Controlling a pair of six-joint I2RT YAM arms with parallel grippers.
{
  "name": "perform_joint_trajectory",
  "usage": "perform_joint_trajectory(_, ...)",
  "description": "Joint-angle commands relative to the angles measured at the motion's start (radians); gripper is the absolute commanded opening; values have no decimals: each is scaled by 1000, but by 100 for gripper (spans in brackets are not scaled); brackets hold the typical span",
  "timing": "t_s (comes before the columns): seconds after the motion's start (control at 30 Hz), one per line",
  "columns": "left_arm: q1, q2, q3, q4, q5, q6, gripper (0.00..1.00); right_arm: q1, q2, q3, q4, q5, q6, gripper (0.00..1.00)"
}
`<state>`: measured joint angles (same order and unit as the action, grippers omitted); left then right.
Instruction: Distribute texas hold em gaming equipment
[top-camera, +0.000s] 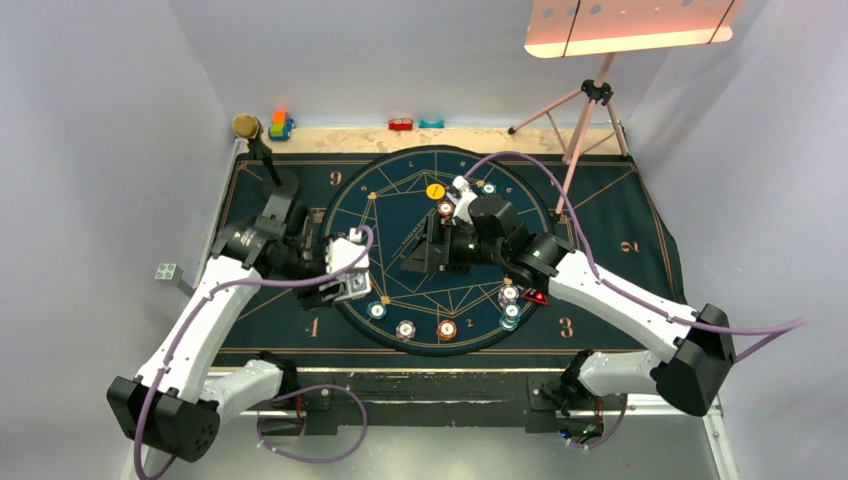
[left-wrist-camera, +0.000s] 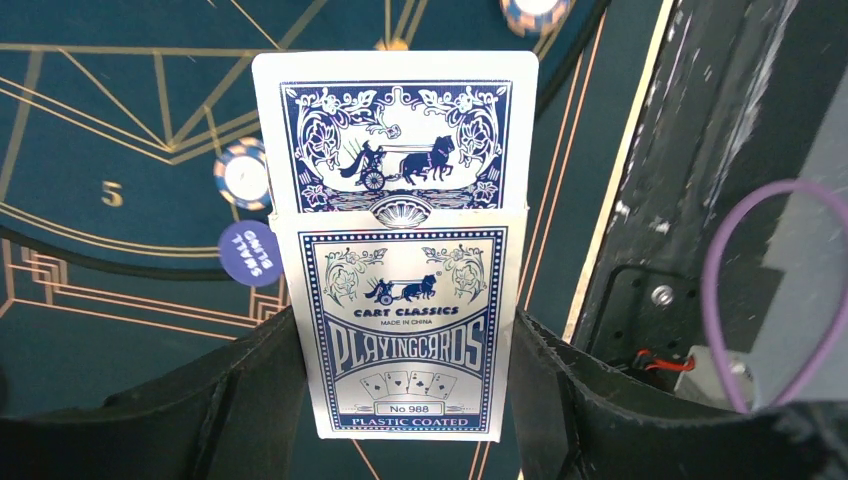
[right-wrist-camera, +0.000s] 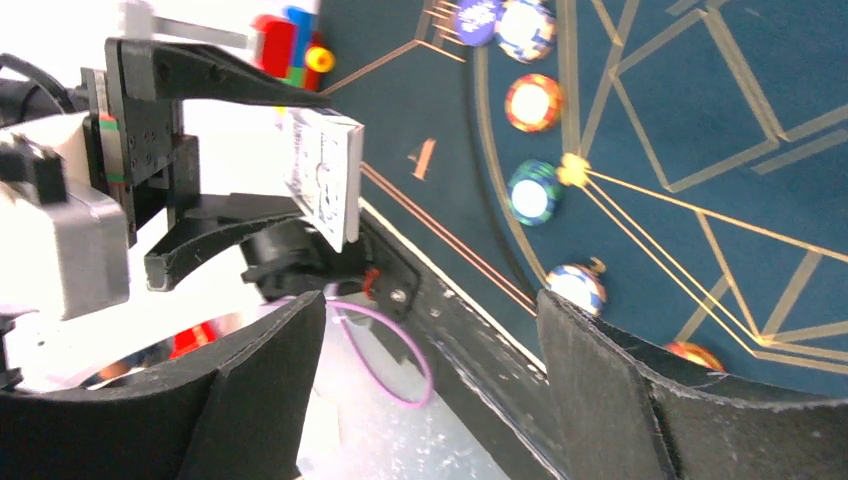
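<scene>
Left gripper around card box

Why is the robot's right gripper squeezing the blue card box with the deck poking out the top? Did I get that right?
Nearly. It is the left gripper that squeezes the blue card box, with the deck poking out the top; the left wrist view shows it. The right gripper is open and holds nothing.

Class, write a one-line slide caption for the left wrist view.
Left end effector holds a playing-card box, the deck protruding from its top, over the game mat.
</scene>
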<state>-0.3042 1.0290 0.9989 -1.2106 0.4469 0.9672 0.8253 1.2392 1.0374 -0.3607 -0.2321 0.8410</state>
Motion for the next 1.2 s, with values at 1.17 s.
perform_joint_trajectory(1.17,-4,116,375,-160,172,-228,3,94,346,106,712,-353,230,48)
